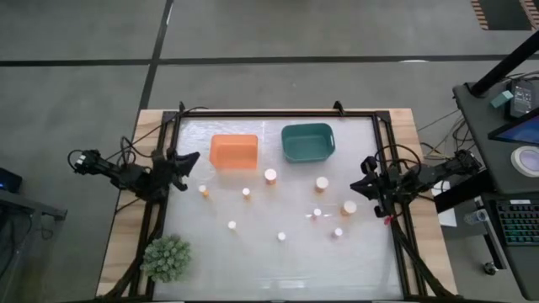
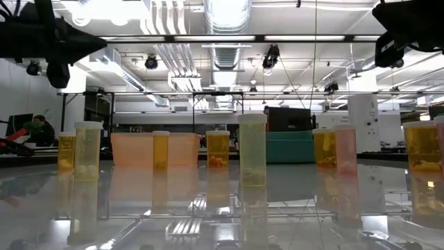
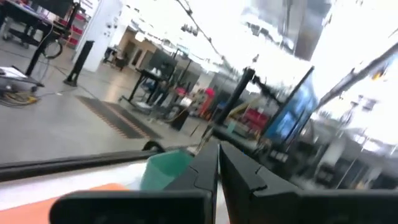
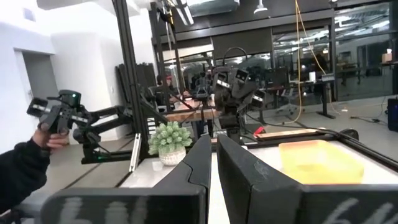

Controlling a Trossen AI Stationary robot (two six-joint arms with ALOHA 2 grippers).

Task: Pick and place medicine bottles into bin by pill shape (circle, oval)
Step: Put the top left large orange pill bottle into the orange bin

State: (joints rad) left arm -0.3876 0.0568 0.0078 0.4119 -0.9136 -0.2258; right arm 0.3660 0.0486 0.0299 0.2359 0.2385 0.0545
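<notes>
Several small amber medicine bottles with white caps stand upright on the white table, among them one (image 1: 270,176) near the bins, one (image 1: 349,207) toward the right and one (image 1: 232,225) nearer the front. In the low view they form a row, a tall one (image 2: 252,149) in the middle. An orange bin (image 1: 233,152) and a teal bin (image 1: 307,141) sit at the far side. My left gripper (image 1: 194,157) hovers shut at the table's left edge, touching nothing. My right gripper (image 1: 365,165) hovers shut at the right edge, also touching nothing. Both wrist views show the fingers closed together (image 3: 217,168) (image 4: 213,155).
A green potted plant (image 1: 166,257) stands at the near left corner. A black frame (image 1: 278,113) rims the table. In the right wrist view, a person's hand (image 4: 53,127) holds a controller beyond the table. Bare table lies between the bottles and the near edge.
</notes>
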